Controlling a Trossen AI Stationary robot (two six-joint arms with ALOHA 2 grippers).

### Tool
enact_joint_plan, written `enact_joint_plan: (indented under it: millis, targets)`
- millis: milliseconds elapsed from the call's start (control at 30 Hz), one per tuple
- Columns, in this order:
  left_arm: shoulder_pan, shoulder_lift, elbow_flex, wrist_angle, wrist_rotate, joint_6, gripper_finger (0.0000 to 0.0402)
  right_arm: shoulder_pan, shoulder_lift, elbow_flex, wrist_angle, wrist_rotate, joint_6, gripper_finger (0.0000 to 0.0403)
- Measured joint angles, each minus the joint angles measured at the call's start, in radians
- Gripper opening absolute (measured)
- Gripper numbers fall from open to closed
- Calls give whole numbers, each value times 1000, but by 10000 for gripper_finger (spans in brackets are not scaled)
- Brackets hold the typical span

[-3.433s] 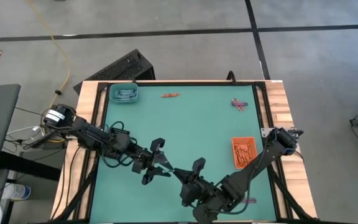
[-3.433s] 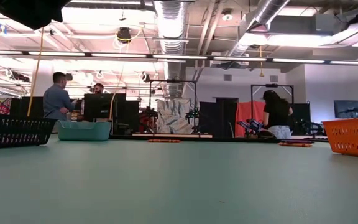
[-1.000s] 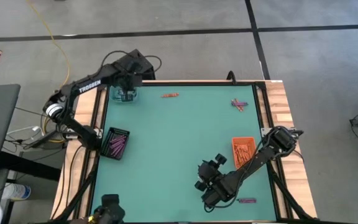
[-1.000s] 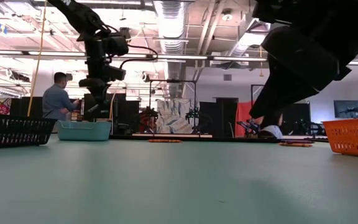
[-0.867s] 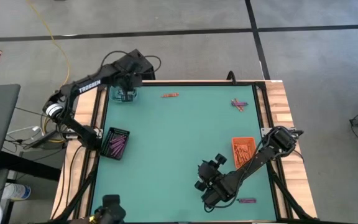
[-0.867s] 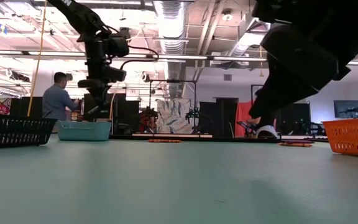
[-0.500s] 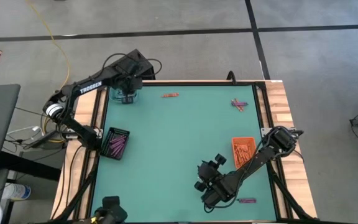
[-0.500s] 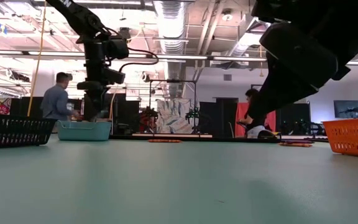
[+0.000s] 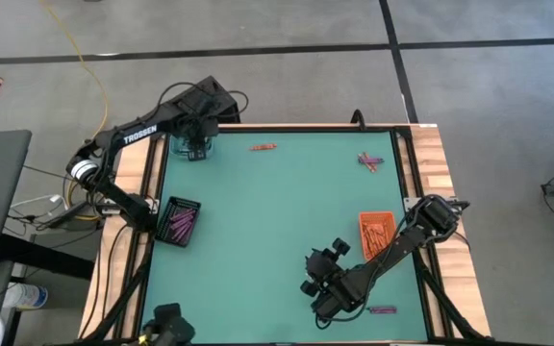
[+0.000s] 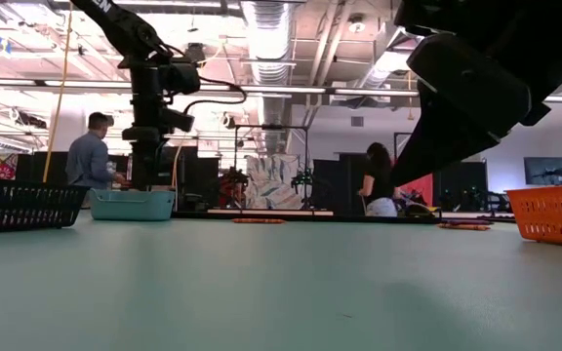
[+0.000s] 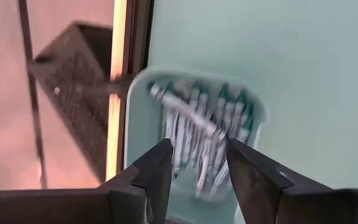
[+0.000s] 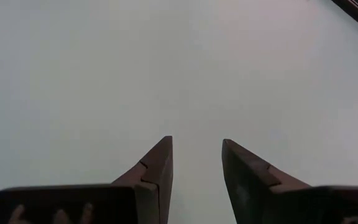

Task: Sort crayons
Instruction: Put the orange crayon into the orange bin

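- Change since the earlier frames: the left arm has swung from mid-counter to the upper left of the high view; over the last second its fingers have parted above the teal tray (image 9: 192, 146), and a pale crayon (image 11: 185, 109) now lies slantwise on top of the batch there. Right arm unchanged over that second.
- Left gripper (image 11: 196, 168): fingers apart with a clear gap, nothing between them, poised directly over the teal tray, apart from its contents.
- Right gripper (image 12: 196, 163): fingers moderately apart, empty, over bare counter (image 9: 277, 221) in the lower middle of the high view.
- Crayons, pale blue-grey: packed side by side in the teal tray.
- Crayons, purple: in the black tray (image 9: 180, 221), left edge of the high view; loose purple crayons (image 9: 370, 160) at upper right; one loose purple crayon (image 9: 383, 310) at lower right, near the right gripper.
- Crayons, orange-red: in the orange tray (image 9: 377, 234), right side; one loose orange crayon (image 9: 263, 147) at upper middle.
- Handling, as judged: light, stiff, thin sticks; paper-wrapped, likely to roll; may snap under hard squeeze. Take hold across the middle, fingers square to the stick's length.
- Nearest loose pieces: the orange crayon lies near the left fingers; the lower-right purple crayon near the right fingers.
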Motion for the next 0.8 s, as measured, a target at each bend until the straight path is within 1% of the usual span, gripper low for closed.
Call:
enact_joint_plan:
  millis: [67,200,267,333,433,533,700,800]
  targets:
    - [-11,0,0,24,50,-8,143,0,0,0,0,1,-4,136]
    - [-47,0,0,103,198,-32,143,-1,0,0,2,6,-5,136]
    - [-70,0,0,157,267,-49,143,-1,0,0,3,6,-6,136]
    - [-99,8,0,226,315,-69,143,-1,0,0,4,7,-7,136]
    - [-148,57,2,325,351,-83,144,-2,0,0,8,10,-7,136]
    - [-194,151,34,377,368,-87,144,-3,0,0,17,23,-7,136]
    - [-222,334,173,377,358,-119,144,-2,0,0,31,27,-8,136]
    - [-215,425,271,317,358,-128,144,3,0,0,39,27,-8,137]
